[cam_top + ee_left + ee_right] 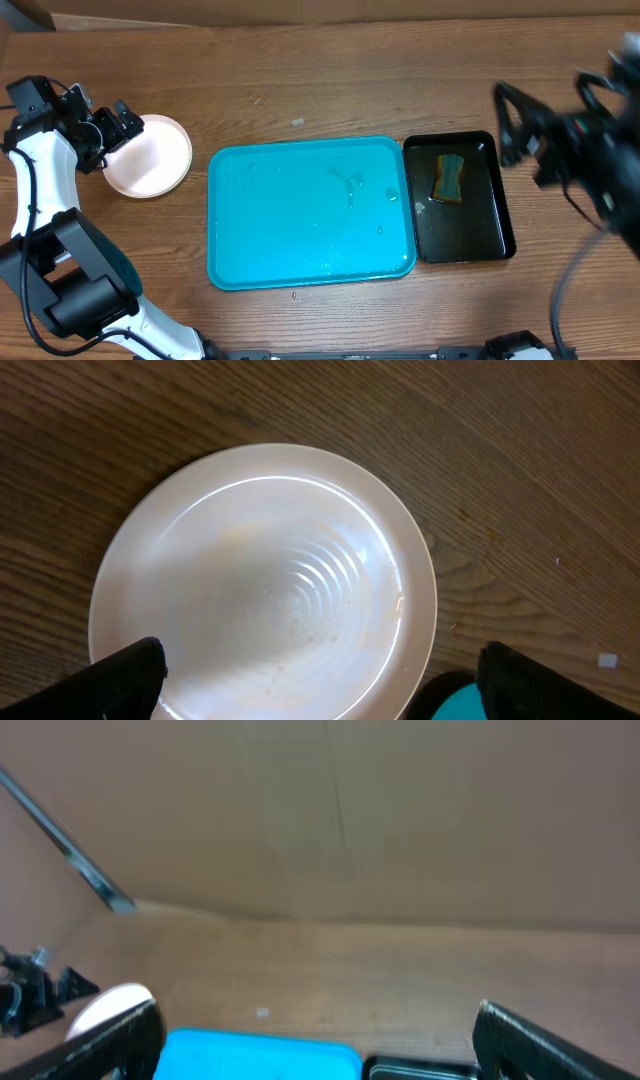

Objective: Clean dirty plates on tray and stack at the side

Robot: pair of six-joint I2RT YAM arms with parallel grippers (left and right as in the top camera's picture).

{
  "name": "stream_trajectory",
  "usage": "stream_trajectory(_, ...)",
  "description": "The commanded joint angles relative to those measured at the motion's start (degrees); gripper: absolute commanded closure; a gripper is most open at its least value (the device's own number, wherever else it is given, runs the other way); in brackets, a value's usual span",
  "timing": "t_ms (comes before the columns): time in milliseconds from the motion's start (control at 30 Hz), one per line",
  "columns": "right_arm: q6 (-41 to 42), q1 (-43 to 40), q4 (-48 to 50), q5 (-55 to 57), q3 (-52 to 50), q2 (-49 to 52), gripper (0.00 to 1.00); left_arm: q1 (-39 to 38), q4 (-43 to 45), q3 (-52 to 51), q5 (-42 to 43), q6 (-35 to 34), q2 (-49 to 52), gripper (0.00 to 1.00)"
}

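The white plate lies on the bench left of the teal tray. It is stiff, light, glossy, probably slippery and chippable, and best pinched at the rim. The left end effector hovers over it wide open and empty, and the right end effector is equally open and empty. The teal tray holds only droplets; the black tray holds a sponge.

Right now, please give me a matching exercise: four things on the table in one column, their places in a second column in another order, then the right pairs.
1. teal tray
2. sponge
3. plate
4. black tray

A. inside the black tray
B. on the bare table, left of the teal tray
C. just right of the teal tray
D. middle of the table, wet

Pairs: 1-D, 2-A, 3-B, 4-C
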Motion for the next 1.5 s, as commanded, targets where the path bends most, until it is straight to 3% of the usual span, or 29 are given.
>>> stream_trajectory(0,-2.2,0.4,6.4,0.8,-11.1,-9.2,0.00,0.0,0.1,1.2,-0.2,1.2,-0.1,0.00)
stream_trajectory(367,-3.9,0.4,44.7,1.9,-64.5,-43.7,0.00,0.0,0.1,1.2,-0.2,1.2,-0.1,0.00)
stream_trajectory(533,-3.8,-1.0,66.4,1.6,-83.6,-51.9,0.00,0.0,0.1,1.2,-0.2,1.2,-0.1,0.01)
stream_trajectory(700,-3.8,-3.9,79.4,-2.0,-95.2,-56.5,0.00,0.0,0.1,1.2,-0.2,1.2,-0.1,0.00)
stream_trajectory(1033,-3.4,-8.0,77.9,-5.9,-103.5,-60.3,0.00,0.0,0.1,1.2,-0.2,1.2,-0.1,0.00)
stream_trajectory(1400,-4.1,-8.1,56.0,-4.1,-103.6,-60.3,0.00,0.0,0.1,1.2,-0.2,1.2,-0.1,0.00)
stream_trajectory(1467,-6.5,-8.1,56.0,-3.7,-103.6,-60.3,0.00,0.0,0.1,1.2,-0.2,1.2,-0.1,0.00)
